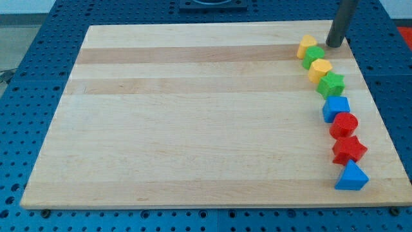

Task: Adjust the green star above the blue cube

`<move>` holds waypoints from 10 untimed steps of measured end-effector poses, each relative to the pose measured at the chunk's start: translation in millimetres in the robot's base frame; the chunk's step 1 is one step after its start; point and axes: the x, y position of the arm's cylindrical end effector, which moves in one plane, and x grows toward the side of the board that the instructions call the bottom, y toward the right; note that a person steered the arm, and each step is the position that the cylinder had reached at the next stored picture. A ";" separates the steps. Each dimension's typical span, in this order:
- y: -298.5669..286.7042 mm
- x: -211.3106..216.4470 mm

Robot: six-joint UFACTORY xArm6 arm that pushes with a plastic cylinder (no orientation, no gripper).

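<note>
Eight blocks are lined along the bench [193, 129] at the view's right. The green star [332, 84] is seated touching the blue cube [336, 107], just above it; little adjustment apparently remains. My tip [334, 45] is parked low over the board, beside the green cylinder [313, 55]. No gripper is fitted.

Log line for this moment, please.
my tip: upper right, right of yellow block | green star: touching blue cube top | contact: none

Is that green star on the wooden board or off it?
On it: the green star lies flat on the board, just above the blue cube, touching it.
</note>
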 end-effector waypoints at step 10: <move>-8.3 142.4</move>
